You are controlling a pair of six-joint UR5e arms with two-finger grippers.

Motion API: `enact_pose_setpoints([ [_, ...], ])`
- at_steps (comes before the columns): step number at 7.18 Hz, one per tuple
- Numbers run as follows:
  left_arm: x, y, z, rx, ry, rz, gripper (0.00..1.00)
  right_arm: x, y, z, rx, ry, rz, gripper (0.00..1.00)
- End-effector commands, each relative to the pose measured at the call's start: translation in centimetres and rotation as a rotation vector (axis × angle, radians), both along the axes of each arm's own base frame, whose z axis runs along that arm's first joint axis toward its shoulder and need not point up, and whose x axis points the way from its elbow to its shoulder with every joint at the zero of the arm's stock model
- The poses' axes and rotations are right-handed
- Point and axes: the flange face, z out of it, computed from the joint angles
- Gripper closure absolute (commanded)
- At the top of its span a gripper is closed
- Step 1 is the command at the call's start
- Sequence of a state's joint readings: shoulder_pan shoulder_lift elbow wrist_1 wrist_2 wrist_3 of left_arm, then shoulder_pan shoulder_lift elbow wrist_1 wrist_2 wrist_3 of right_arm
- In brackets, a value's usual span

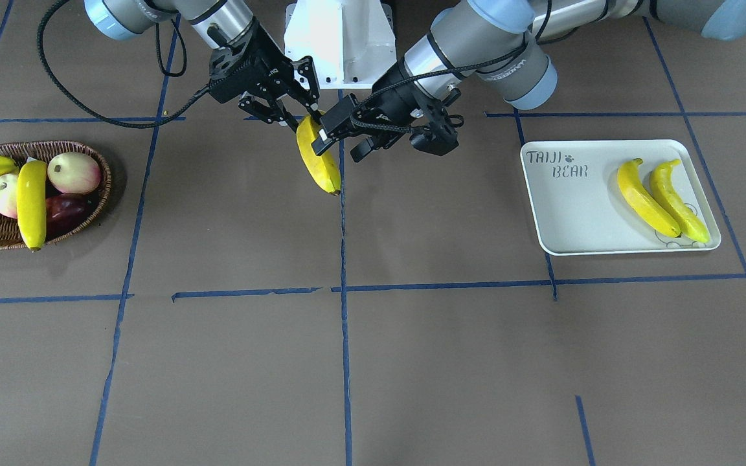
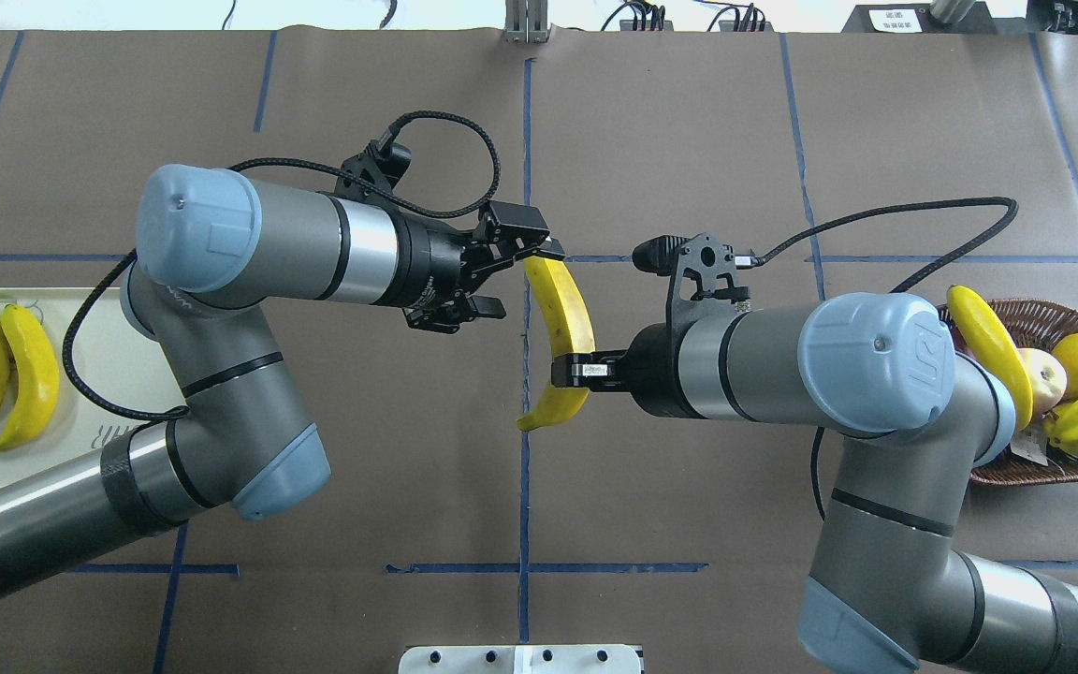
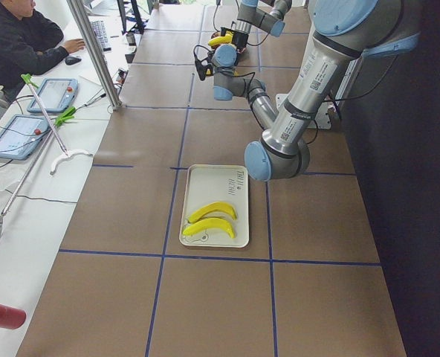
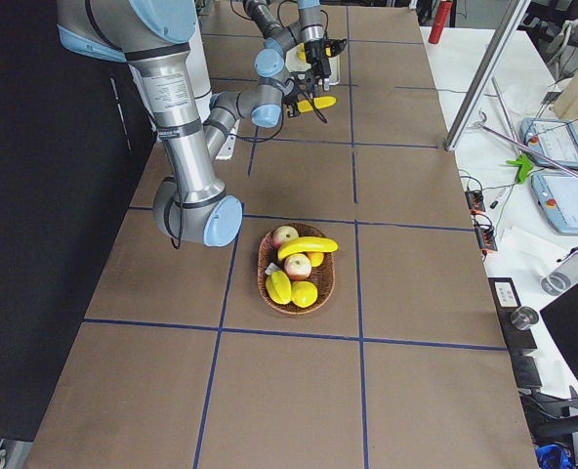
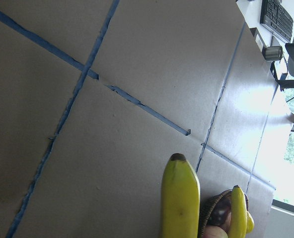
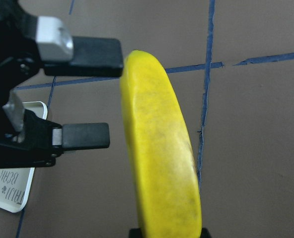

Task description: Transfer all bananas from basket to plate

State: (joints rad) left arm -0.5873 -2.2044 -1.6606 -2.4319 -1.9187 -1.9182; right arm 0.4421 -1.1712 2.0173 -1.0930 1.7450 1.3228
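Arms: left arm (image 2: 296, 248) and right arm (image 2: 745, 360), grey tubes with silver wrist bands and black rings.
Caps: pale blue domes (image 2: 197, 225) on the joints; a raised logo (image 2: 923, 360) at 3 o'clock on the right arm's dome.
Grippers: left gripper (image 2: 525, 278) and right gripper (image 2: 575, 372), black open linkages with flat black pads (image 6: 87, 49).
Cables: a black braided cable (image 2: 445, 117) leaves each wrist at 12 o'clock.
Mounts: a black bracket (image 2: 703, 271) on each wrist.
Base: white pedestal (image 1: 340, 45) with dark bolts (image 2: 489, 656).

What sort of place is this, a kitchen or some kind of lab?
Most likely a robotics lab: two robot arms work over a table gridded with blue tape, and a person sits at a side desk with tablets.
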Motion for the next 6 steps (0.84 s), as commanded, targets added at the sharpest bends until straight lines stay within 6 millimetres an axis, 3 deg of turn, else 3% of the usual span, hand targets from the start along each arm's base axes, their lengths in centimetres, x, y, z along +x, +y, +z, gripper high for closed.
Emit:
enact_pose_setpoints([
  [1,0.9,-0.5,0.1,-0.006,-0.007,-0.004,0.01,0.2,0.2,-0.4,0.004,-0.008,0.002,1.0],
  [4,2.7,1.0,-0.9,-0.005,0.006,-0.009,0.04,0.1,0.2,-0.2,0.003,-0.005,0.001,0.99],
  [5,2.8,1.1,-0.7,-0.004,0.004,-0.004,0.66,0.2,0.2,-0.2,0.003,-0.005,0.002,0.99],
  [6,2.6,1.3,-0.7,0.006,0.021,-0.004,0.97,0.2,0.2,-0.3,0.003,-0.007,0.001,0.94],
])
